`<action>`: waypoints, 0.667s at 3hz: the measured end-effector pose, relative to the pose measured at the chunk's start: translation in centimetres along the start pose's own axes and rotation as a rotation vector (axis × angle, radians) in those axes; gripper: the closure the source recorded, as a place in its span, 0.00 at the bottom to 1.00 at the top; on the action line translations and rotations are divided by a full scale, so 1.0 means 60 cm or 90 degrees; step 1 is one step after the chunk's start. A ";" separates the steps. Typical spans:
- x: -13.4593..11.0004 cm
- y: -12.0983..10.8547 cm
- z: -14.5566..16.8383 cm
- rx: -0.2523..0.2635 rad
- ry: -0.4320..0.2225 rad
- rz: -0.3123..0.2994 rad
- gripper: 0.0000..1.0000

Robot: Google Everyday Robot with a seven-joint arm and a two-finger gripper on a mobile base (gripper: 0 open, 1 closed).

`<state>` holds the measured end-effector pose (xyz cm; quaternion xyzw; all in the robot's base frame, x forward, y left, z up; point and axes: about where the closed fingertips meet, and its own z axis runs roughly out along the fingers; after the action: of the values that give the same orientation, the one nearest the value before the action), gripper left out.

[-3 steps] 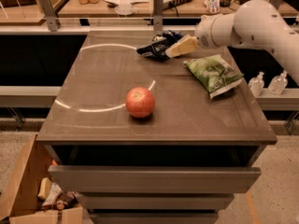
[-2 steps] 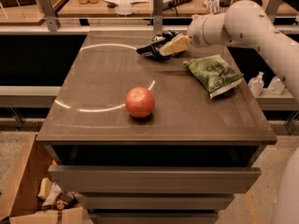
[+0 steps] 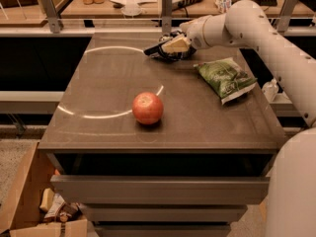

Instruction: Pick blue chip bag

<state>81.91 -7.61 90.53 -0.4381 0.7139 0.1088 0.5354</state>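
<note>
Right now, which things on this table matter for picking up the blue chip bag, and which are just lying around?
In the job:
- blue bag, at the far edge of the table
- gripper, right at the blue bag

Lying about:
- apple, near the middle
- green bag, on the right side

The gripper (image 3: 174, 45) is hanging over the far edge of the table (image 3: 108, 73), right against the blue chip bag (image 3: 167, 56), which is lying crumpled and partly hidden beneath it. The white arm (image 3: 247, 23) is extending in from the right. A green chip bag (image 3: 226, 78) is lying nearby to the right, and an apple (image 3: 147, 107) is sitting nearer the front.
</note>
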 end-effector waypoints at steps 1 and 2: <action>-0.008 0.012 0.012 -0.029 -0.012 -0.015 0.63; -0.022 0.015 0.009 -0.045 -0.028 -0.025 0.86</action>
<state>81.65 -6.08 91.20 -0.4680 0.6891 0.1332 0.5371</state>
